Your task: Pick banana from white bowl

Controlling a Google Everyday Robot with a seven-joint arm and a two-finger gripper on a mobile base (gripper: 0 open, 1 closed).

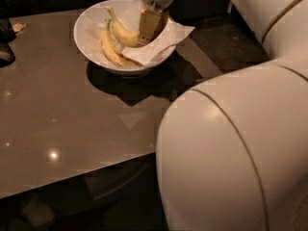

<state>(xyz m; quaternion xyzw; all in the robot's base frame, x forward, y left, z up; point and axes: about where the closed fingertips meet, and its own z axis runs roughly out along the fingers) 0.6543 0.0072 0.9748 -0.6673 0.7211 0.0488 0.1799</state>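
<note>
The white bowl stands at the far side of the table, lined with white paper that hangs over its right rim. Two yellow bananas are in it. The curved, plump banana has its thin tip pointing up and left, and its right end sits between my gripper's tan fingers. My gripper reaches down into the right half of the bowl and is shut on that end. The longer, slimmer banana lies below it on the bowl's floor.
The bowl rests on a glossy brown table whose front edge runs across the lower left. My large white arm housing fills the right and lower right. Dark objects sit at the table's left edge.
</note>
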